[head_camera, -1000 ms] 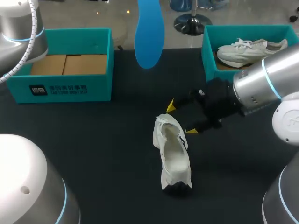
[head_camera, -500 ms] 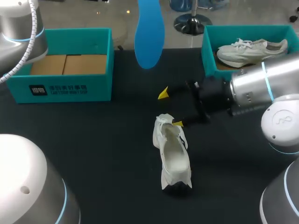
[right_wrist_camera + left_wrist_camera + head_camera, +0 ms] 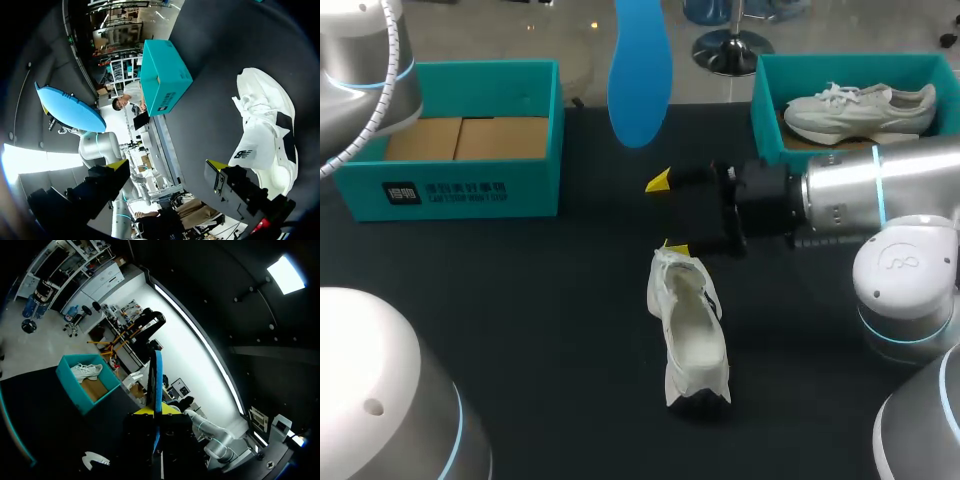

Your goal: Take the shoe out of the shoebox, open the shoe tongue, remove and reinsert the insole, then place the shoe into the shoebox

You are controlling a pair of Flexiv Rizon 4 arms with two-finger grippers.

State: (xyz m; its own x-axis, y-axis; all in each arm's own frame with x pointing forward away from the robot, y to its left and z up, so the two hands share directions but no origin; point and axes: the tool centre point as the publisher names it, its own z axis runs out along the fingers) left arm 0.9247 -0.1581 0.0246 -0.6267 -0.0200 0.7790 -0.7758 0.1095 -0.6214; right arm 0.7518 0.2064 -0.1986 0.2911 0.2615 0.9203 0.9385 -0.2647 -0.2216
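White shoe (image 3: pixel 687 325) lies out mid-tabletop. The left gripper (image 3: pixel 156 410) clamps the blue insole (image 3: pixel 640 80) aloft at the shoe's 12 o'clock. The right gripper (image 3: pixel 666 214) gapes empty nearer the shoe. Reinserting and boxing into the teal shoebox (image 3: pixel 470 185) at 10 o'clock remain.

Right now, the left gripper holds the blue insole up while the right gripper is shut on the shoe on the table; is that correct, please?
Not quite: the right gripper is open, with its fingers spread beside the end of the shoe, as the head view shows. The left gripper does hold the blue insole up.
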